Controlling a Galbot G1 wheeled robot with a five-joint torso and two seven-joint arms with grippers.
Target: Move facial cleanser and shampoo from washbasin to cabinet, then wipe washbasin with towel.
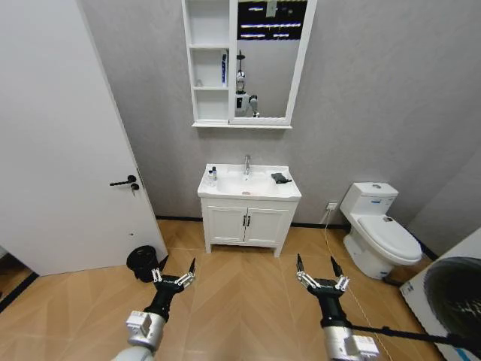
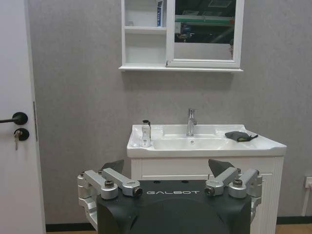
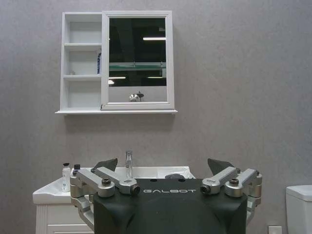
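Two grippers, left [image 1: 173, 271] and right [image 1: 319, 272], are hanging low over the floor well short of the washbasin [image 1: 249, 185], both spread wide and holding nothing, likely because the robot is standing too far off to reach. Two small bottles are waiting on the washbasin's left rim, the towel [image 1: 280, 178] is lying on its right rim, and a blue item [image 1: 223, 68] is already standing in the cabinet [image 1: 209, 64] above the washbasin.

The washbasin [image 1: 249, 186] is carrying two small bottles on its left rim and the dark towel [image 1: 280, 178] on its right, while the cabinet [image 1: 208, 63] is holding a blue tube [image 1: 223, 69] on its middle shelf.
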